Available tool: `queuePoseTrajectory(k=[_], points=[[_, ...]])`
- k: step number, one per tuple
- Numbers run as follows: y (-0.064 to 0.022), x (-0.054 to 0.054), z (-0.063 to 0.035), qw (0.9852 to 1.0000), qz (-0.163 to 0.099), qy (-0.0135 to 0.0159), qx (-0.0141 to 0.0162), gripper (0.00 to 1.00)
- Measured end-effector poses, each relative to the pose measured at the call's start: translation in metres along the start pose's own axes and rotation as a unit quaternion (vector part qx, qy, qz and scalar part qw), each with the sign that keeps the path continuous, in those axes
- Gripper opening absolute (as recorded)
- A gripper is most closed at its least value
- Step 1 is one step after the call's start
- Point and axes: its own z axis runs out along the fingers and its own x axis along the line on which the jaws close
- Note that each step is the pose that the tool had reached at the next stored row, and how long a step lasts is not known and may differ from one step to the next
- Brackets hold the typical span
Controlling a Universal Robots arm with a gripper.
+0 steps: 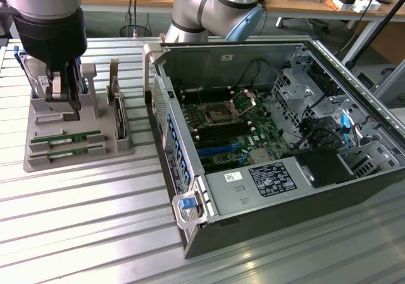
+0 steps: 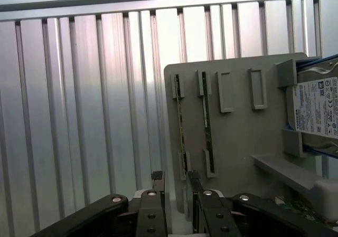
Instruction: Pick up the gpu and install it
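The gpu [image 1: 66, 137] is seen lying on edge in a side slot of the tray [image 1: 82, 158] on the counter [image 1: 95, 221]. Light, stiff and fragile, it is best pinched mid-length. Just behind, the fingers [image 2: 157, 197] are partly open, empty.

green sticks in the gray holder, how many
2. The farther green stick and the nearer green stick lie side by side in slots at the gray holder's near end in the exterior view. More may hide behind the gripper.
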Motion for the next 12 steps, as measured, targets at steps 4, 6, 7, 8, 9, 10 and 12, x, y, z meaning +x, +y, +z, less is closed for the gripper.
queuePoseTrajectory(k=[4, 6, 7, 8, 9, 10, 12], points=[[-0.0001, 0.0000, 0.0024, 1.0000, 0.000, 0.0000, 0.0000, 0.31], [-0.0001, -0.0001, 0.0034, 1.0000, 0.000, 0.0000, 0.0000, 0.31], [-0.0002, -0.0001, 0.0042, 1.0000, 0.000, 0.0000, 0.0000, 0.31], [-0.0002, -0.0001, 0.0053, 1.0000, 0.000, 0.0000, 0.0000, 0.31], [-0.0002, -0.0001, 0.0058, 1.0000, 0.000, 0.0000, 0.0000, 0.31], [-0.0003, -0.0001, 0.0063, 1.0000, 0.000, 0.0000, 0.0000, 0.31], [-0.0003, -0.0002, 0.0076, 1.0000, 0.000, 0.0000, 0.0000, 0.31]])
